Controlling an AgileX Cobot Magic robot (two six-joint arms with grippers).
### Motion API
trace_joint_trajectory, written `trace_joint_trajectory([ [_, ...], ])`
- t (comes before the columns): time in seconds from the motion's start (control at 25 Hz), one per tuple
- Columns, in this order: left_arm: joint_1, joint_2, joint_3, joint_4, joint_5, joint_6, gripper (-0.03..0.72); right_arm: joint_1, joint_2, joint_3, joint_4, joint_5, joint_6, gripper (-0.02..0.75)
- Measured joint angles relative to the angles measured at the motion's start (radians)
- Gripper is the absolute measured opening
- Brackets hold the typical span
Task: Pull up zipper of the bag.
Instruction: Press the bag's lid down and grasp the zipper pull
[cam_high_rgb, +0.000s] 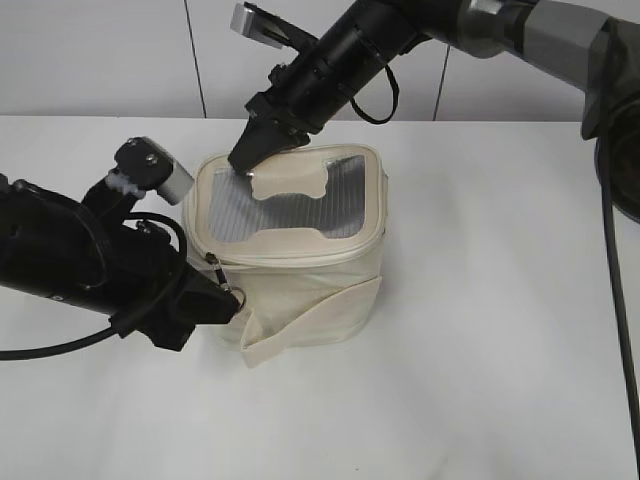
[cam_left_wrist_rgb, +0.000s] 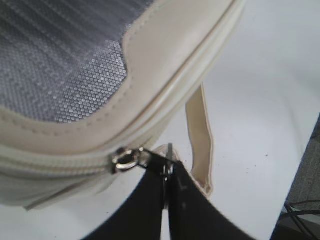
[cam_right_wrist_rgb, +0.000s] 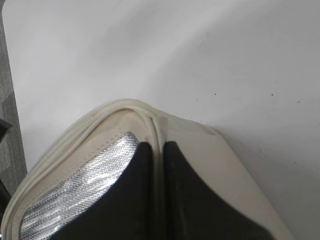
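Observation:
A cream bag (cam_high_rgb: 310, 300) with a silver mesh lid panel (cam_high_rgb: 340, 205) stands on the white table. My left gripper (cam_high_rgb: 228, 298) is at its front left corner, shut on the metal zipper pull (cam_left_wrist_rgb: 167, 167); the silver slider (cam_left_wrist_rgb: 125, 159) sits on the zipper track just left of the jaws. My right gripper (cam_high_rgb: 245, 160) is at the bag's back left top edge, shut on the cream rim (cam_right_wrist_rgb: 159, 145) of the lid. The bag also fills the left wrist view (cam_left_wrist_rgb: 165, 75). A loose cream strap (cam_left_wrist_rgb: 200, 145) hangs beside the left jaws.
The white table (cam_high_rgb: 500, 350) stretches to the right and front of the bag. A white wall stands behind. A black cable (cam_high_rgb: 620, 300) hangs along the right edge.

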Motion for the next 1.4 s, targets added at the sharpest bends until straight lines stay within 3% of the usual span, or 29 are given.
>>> trace_joint_trajectory([
  [0.24,-0.008,-0.015,-0.002,0.008,0.059,0.0,-0.008,0.0,0.0,0.0,-0.001,0.0,0.0,0.05],
  [0.36,-0.058,-0.018,-0.006,-0.02,0.066,0.0,-0.008,0.0,0.0,0.0,-0.001,0.006,0.0,0.05],
  [0.6,-0.205,-0.016,-0.014,-0.085,-0.119,-0.004,-0.008,0.0,0.0,0.0,0.0,0.014,0.001,0.05],
  [0.88,-0.256,0.032,-0.091,-0.075,-0.125,-0.022,-0.008,0.0,0.0,0.0,0.0,0.014,0.009,0.05],
  [1.0,-0.256,0.031,-0.08,0.01,-0.115,-0.132,0.02,0.0,-0.002,0.0,-0.02,0.014,0.032,0.063],
  [1.2,-0.258,-0.025,-0.026,0.227,-0.03,-0.385,0.27,-0.023,-0.031,0.0,-0.094,0.007,0.089,0.278],
  [1.4,-0.201,-0.206,-0.003,0.409,0.003,-0.592,0.299,-0.135,-0.093,0.01,-0.123,0.013,0.143,0.312],
])
